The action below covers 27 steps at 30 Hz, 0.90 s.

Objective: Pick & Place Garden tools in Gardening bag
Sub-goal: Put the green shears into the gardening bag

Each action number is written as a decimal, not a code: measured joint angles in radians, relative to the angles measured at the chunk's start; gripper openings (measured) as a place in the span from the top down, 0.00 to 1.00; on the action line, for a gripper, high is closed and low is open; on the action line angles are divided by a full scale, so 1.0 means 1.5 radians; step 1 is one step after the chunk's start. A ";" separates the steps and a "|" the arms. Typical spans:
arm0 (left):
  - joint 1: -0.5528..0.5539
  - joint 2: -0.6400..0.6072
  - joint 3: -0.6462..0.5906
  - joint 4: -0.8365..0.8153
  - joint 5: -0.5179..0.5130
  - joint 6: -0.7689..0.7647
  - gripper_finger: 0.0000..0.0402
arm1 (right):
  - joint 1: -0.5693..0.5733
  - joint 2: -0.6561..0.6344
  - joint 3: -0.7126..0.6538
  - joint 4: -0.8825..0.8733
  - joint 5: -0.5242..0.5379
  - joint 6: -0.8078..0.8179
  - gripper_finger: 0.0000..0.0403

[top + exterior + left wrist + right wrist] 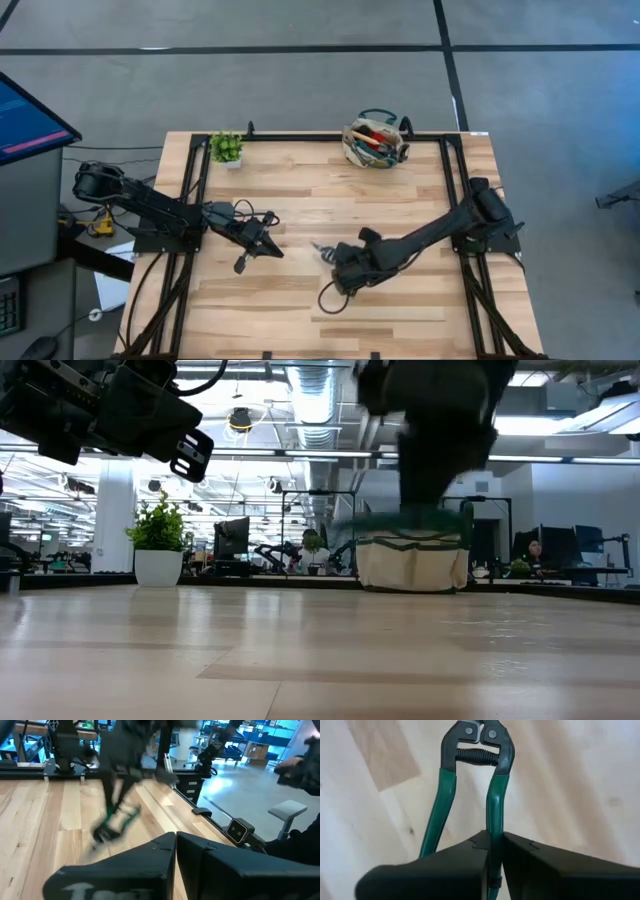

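Note:
My right gripper (492, 840) is shut on a pair of pruners (470, 780) with green handles, a black head and a coil spring. It hangs over the middle of the table (335, 262). In the left wrist view the pruners (117, 820) dangle under that arm. The gardening bag (376, 140), beige with green trim, stands on its base at the far edge with tools in it, and shows in the low view (412, 560). My left gripper (262, 243) waits shut at the table's left side, touching nothing. My right gripper pinches one green handle (493, 822) of the pruners between its two fingers; the other handle (437, 815) stays free beside them. The fingers slant down from above. The pruners hang head-down beyond the fingertips, the head (103, 834) above the wood.
A small green potted plant (226, 148) stands at the far left corner. Dark frame rails (447, 190) run along the table's sides. Bare wood lies between my right gripper and the bag.

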 joint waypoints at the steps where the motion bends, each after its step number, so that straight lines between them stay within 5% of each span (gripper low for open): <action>1: 0.000 0.000 0.000 0.000 0.000 0.000 0.99 | 0.000 -0.019 0.000 -0.018 0.016 0.004 0.96; 16: 0.000 0.000 0.000 -0.003 0.002 0.005 0.99 | -0.063 -0.271 0.001 -0.210 0.228 -0.036 0.96; 23: 0.003 0.000 0.000 -0.002 -0.004 0.046 0.99 | -0.209 -0.326 0.001 -0.224 0.255 -0.224 0.96; 27: 0.018 0.000 0.000 0.001 -0.073 0.061 0.99 | -0.335 -0.335 0.001 -0.184 0.243 -0.377 0.96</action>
